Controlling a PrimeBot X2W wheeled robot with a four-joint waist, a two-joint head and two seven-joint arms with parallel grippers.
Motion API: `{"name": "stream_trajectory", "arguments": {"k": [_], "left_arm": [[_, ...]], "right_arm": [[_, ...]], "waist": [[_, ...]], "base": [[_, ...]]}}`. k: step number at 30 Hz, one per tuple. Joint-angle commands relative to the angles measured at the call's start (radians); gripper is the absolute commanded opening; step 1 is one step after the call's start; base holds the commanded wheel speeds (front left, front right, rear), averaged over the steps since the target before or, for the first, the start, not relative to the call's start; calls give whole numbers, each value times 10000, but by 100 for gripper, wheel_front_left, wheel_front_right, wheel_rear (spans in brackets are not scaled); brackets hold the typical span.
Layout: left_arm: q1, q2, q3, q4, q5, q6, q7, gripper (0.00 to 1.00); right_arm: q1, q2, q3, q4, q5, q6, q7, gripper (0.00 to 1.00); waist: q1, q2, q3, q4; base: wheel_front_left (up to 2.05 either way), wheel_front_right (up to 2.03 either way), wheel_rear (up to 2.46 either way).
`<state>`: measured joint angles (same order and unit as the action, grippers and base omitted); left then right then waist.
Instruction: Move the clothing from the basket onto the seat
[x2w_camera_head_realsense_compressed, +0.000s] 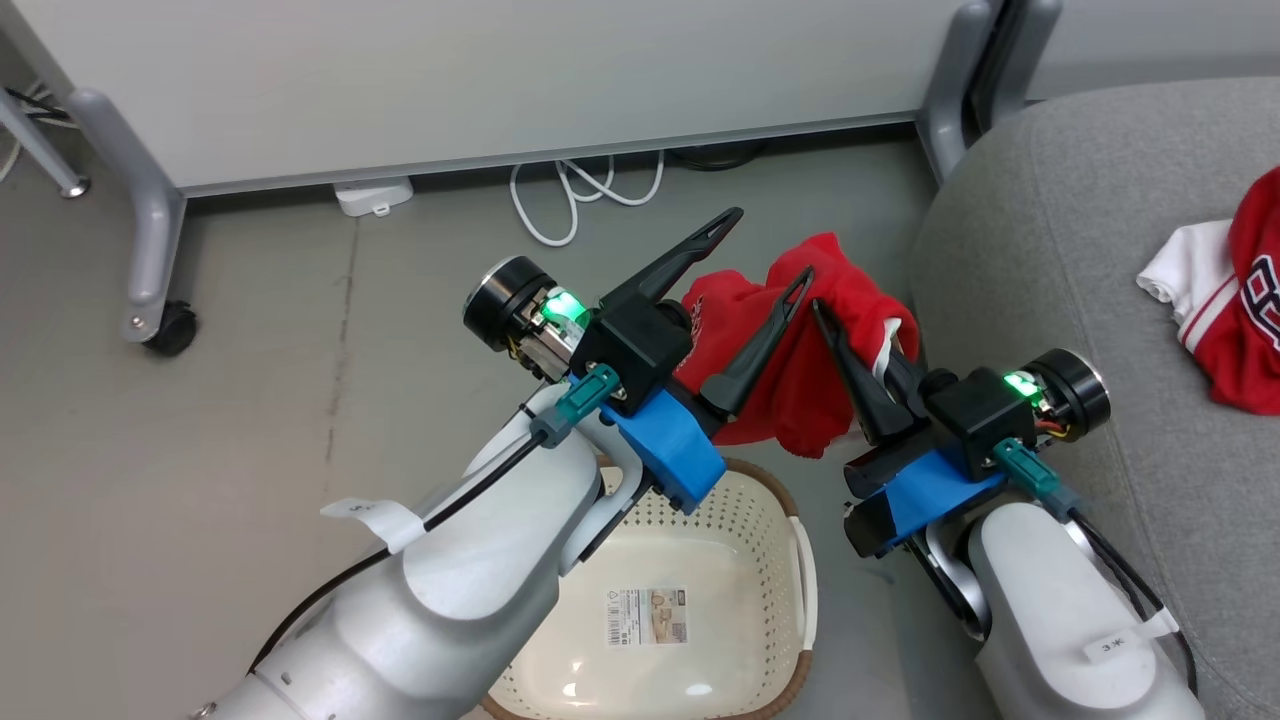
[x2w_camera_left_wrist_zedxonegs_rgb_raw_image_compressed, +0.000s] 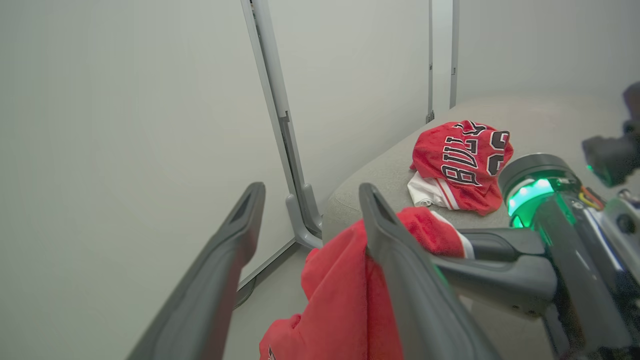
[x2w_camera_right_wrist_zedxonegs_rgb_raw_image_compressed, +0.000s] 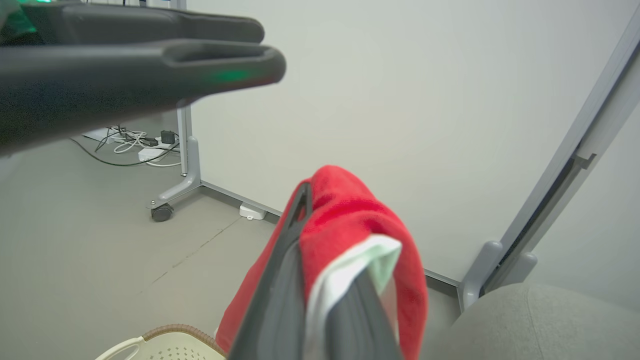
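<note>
Red top (x2w_camera_head_realsense_compressed: 800, 400) dangles above the basket (x2w_camera_head_realsense_compressed: 745, 505), pinched tight in the right gripper (x2w_camera_head_realsense_compressed: 850, 330); left gripper (x2w_camera_head_realsense_compressed: 770, 242) gapes wide open, also over the basket.

Grey floor (x2w_camera_head_realsense_compressed: 200, 450), hairline crack. White cable (x2w_camera_head_realsense_compressed: 585, 195) looped near a white box (x2w_camera_head_realsense_compressed: 373, 195) below the partition panel (x2w_camera_head_realsense_compressed: 480, 70); black caster (x2w_camera_head_realsense_compressed: 170, 328) left.

Garments you see: two — red garment (x2w_camera_head_realsense_compressed: 795, 405), lettered jersey (x2w_camera_head_realsense_compressed: 1255, 330)
Basket (x2w_camera_head_realsense_compressed: 745, 505): one
Seat (x2w_camera_head_realsense_compressed: 1050, 250): one
Grippers you have: two — left gripper (x2w_camera_head_realsense_compressed: 770, 242), right gripper (x2w_camera_head_realsense_compressed: 850, 330)
</note>
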<state>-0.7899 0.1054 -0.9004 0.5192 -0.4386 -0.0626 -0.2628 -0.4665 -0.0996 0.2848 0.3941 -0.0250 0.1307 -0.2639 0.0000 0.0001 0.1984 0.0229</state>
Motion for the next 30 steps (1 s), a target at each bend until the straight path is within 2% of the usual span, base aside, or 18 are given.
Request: {"name": "stream_trajectory", "arguments": {"k": [1,19,30], "left_arm": [[-166,52,7,-15,64,-19,-24,100],[-292,97,-306,14,163,-47,-26,100],[-253,33,-515,100,128,-49,-27,100]], "right_arm": [[61,2,-60,-97,-40,1,-7,0],[642,156,-1123,-984,-62,1,-7,0],[1217,286,-1739,-1315,-101,1,-7,0]], "waist": [[0,-1,144,-260],[0,-1,659,-1994],[0,-1,736,-2585]], "base": [[0,0,0],[0,0,0],[0,0,0]]}}
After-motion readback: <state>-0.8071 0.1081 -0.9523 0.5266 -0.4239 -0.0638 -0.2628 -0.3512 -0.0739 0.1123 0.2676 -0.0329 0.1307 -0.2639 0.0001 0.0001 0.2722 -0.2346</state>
